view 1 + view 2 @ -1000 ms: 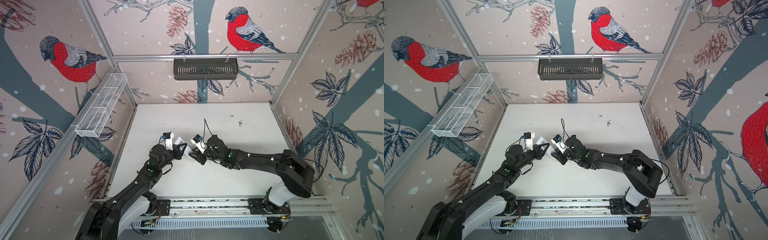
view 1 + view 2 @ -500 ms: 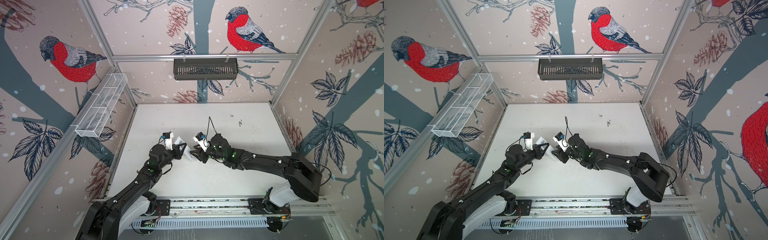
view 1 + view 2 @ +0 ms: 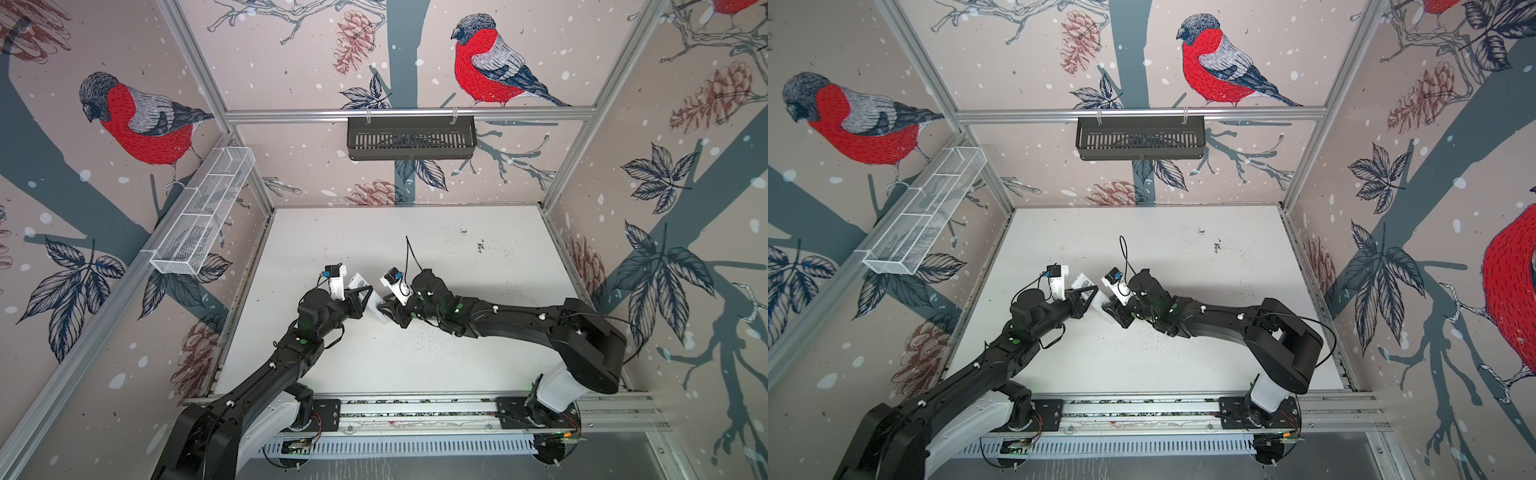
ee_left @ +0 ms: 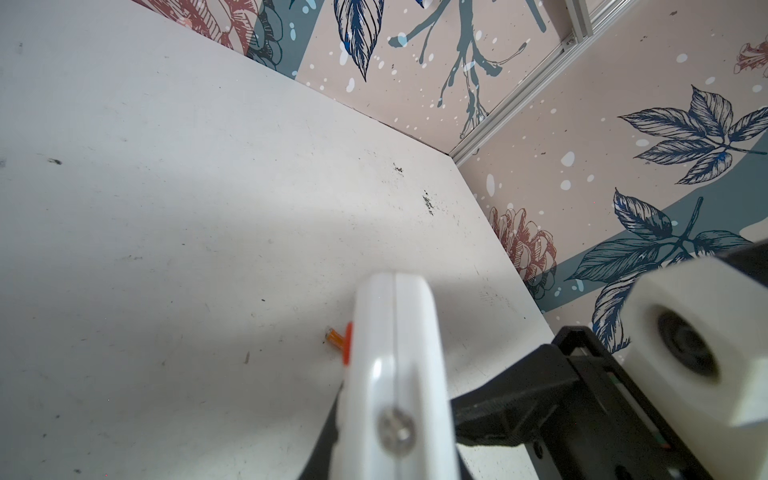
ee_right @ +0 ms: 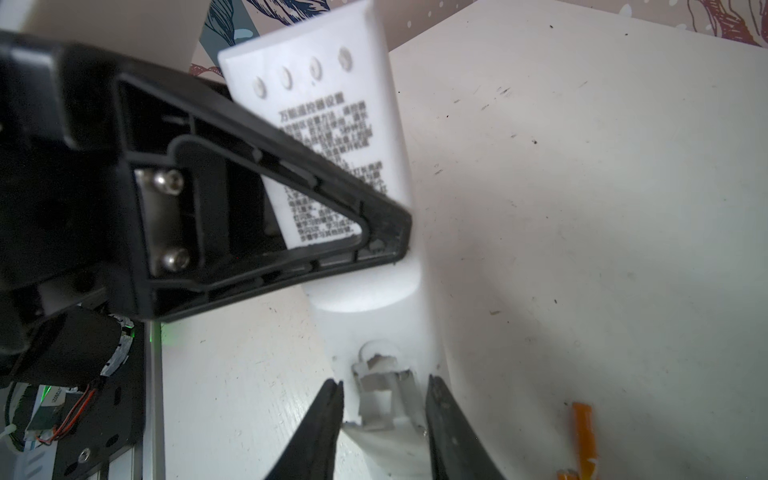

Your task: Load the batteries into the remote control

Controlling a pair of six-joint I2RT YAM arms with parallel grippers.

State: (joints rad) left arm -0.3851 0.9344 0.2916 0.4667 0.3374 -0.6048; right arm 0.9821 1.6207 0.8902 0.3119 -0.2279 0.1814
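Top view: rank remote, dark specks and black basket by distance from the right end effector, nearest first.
From the right end effector, in a top view:
1. remote: its end sits between the jaws.
2. dark specks: farther back, off to the right.
3. black basket: hung up on the back wall.

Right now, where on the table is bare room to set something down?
Crowded: the table's middle, where left gripper and right gripper meet at the remote control, batteries beside it. Free: the far half up to the back wall, and the near strip before the base rail.
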